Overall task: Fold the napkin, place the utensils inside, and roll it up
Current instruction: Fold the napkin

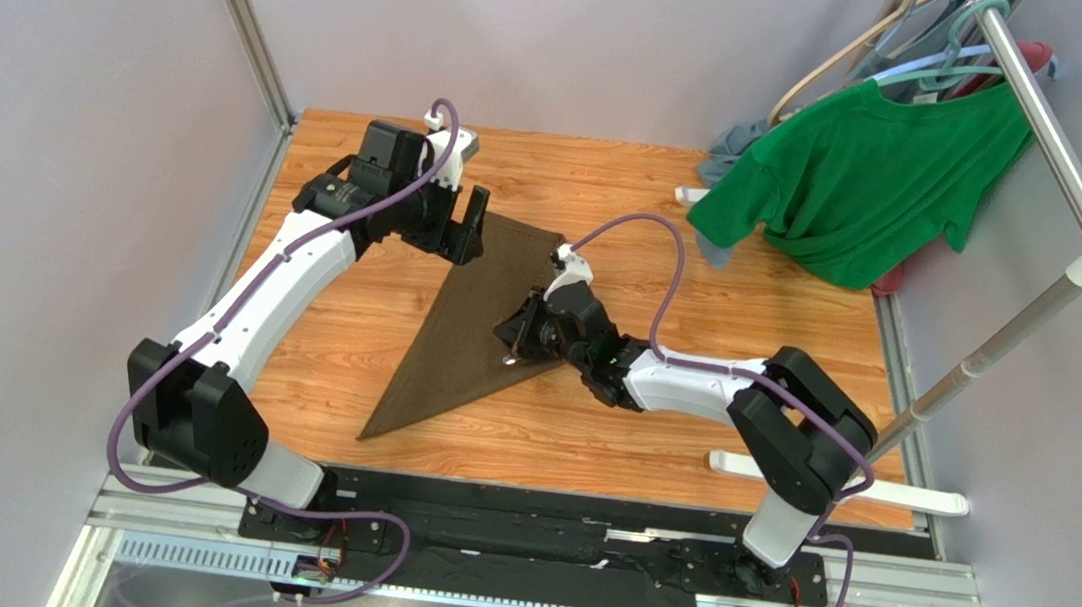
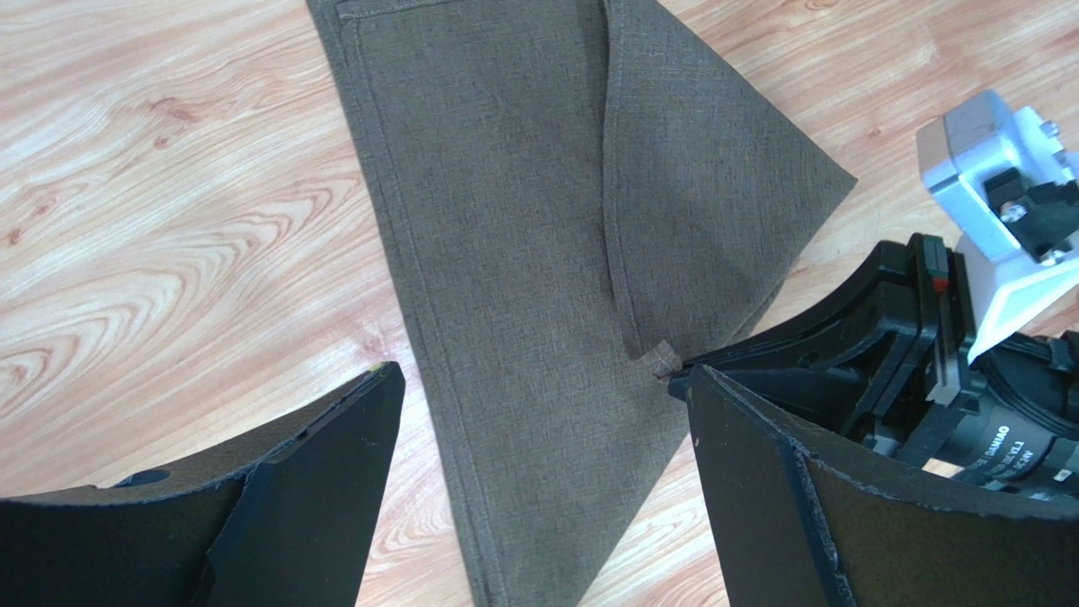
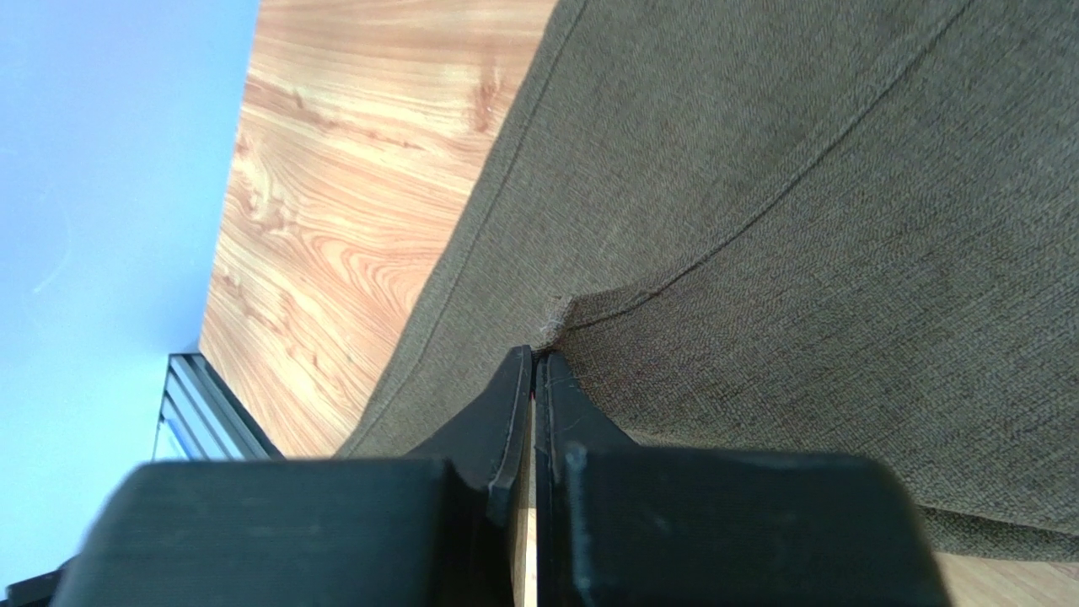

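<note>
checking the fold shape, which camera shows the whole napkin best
Top external: the whole napkin lies as a long triangle. Left wrist shows only part of it, with the folded flap; right wrist shows the right gripper pinching the fabric close up.

Right pincer [image 3: 533, 364] hides a pinch of napkin [image 3: 811, 190].
</note>
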Robot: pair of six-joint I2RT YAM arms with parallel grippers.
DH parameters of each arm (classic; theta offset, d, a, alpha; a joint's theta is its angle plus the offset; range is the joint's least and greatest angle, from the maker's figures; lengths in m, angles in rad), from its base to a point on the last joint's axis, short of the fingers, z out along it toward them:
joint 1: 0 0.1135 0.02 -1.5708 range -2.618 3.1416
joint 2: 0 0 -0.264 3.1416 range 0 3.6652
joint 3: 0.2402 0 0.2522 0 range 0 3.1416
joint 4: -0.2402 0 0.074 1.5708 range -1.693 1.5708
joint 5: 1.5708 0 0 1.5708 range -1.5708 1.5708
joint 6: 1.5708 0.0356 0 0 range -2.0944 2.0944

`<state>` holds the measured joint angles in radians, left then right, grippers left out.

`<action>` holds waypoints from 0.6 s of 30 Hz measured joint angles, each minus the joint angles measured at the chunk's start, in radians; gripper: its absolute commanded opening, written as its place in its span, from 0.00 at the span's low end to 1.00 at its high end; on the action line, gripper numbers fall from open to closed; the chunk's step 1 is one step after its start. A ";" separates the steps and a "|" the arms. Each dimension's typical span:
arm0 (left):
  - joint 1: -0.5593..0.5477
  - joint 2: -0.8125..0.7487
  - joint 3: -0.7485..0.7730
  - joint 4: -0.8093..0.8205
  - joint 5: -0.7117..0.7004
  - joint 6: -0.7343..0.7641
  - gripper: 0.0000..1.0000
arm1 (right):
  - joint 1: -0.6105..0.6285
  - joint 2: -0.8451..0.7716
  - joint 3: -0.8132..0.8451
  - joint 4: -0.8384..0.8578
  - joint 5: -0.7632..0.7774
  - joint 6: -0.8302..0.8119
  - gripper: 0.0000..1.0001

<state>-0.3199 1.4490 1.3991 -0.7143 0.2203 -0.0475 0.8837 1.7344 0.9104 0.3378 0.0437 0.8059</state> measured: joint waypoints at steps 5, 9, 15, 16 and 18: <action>0.000 0.000 0.000 0.000 0.000 0.000 0.91 | 0.015 0.005 0.000 -0.006 0.003 -0.014 0.00; 0.000 0.000 0.000 0.000 0.000 0.000 0.91 | 0.028 0.005 -0.001 -0.011 0.004 -0.021 0.03; 0.000 0.000 0.000 -0.002 0.000 0.000 0.92 | 0.045 0.004 -0.016 -0.025 0.007 -0.041 0.51; 0.000 0.000 0.000 -0.002 -0.001 0.000 0.92 | 0.050 -0.001 -0.027 -0.026 0.008 -0.050 0.54; 0.000 0.000 0.000 -0.002 -0.002 0.000 0.93 | 0.063 -0.022 -0.050 -0.038 0.008 -0.069 0.55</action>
<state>-0.3199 1.4490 1.3991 -0.7162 0.2188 -0.0475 0.9466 1.7126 0.8604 0.3000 0.0513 0.7372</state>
